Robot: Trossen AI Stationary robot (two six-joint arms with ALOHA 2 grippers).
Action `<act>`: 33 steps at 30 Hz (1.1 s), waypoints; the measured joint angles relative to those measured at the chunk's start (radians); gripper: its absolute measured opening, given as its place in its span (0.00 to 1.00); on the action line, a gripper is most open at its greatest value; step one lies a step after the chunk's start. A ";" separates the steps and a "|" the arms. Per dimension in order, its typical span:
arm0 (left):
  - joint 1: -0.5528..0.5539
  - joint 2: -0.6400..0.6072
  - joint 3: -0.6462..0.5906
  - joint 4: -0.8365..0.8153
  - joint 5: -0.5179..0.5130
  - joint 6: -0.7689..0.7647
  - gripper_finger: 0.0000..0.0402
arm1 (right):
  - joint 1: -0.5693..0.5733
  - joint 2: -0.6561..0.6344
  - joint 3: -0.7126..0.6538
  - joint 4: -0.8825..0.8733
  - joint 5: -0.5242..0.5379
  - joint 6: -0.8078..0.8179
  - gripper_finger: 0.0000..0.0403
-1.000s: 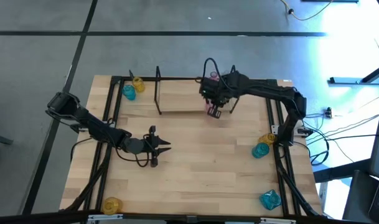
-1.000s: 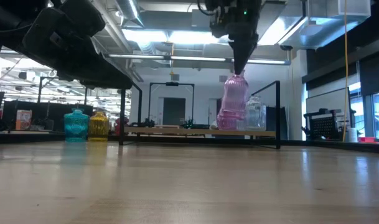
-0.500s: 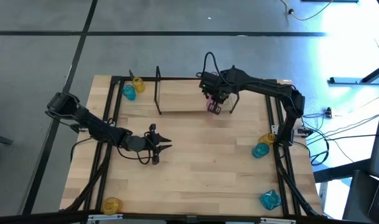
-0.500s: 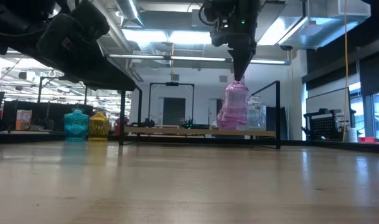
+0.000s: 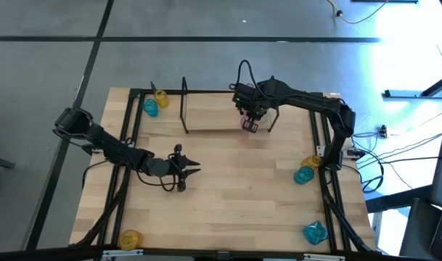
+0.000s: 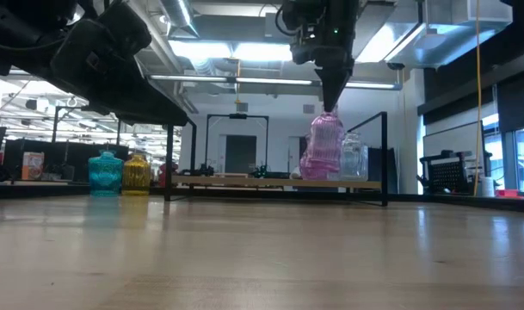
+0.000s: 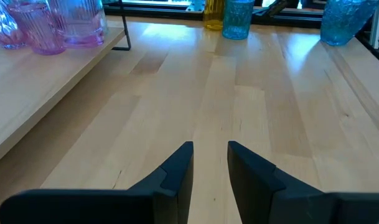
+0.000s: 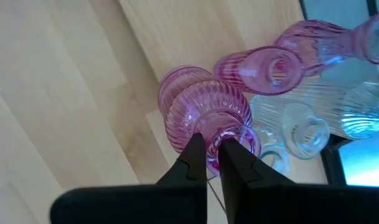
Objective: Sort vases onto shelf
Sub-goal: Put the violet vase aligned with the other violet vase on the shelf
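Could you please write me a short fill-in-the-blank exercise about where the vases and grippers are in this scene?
1. The right gripper is shut on the rim of a ribbed glass vase coloured ____.
2. That vase is over the low light-wood shelf at its ____ end.
3. The left gripper holds ____.

Missing words: pink; right; nothing

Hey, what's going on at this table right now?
The right gripper is shut on the rim of a pink vase, holding it at the right end of the shelf, beside other pink and clear vases. The left gripper waits above the middle of the table, holding nothing. Yellow and teal vases stand near the table's corners, not yet sorted.
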 joint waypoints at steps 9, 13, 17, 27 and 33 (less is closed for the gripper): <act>0.000 0.000 0.000 0.000 0.000 0.000 0.23 | -0.023 0.039 0.000 -0.008 0.006 -0.004 0.01; 0.000 0.000 0.000 0.000 0.000 0.000 0.23 | -0.027 0.049 0.001 -0.003 0.016 -0.008 0.01; 0.000 0.000 0.000 0.000 0.000 0.000 0.23 | -0.026 0.050 0.001 0.007 0.023 -0.009 0.01; 0.000 0.000 0.000 0.000 0.000 0.000 0.23 | -0.026 0.052 0.000 0.070 0.021 -0.008 0.02; 0.000 0.000 0.000 0.000 0.000 0.000 0.23 | -0.026 0.053 0.000 0.071 0.021 -0.005 0.17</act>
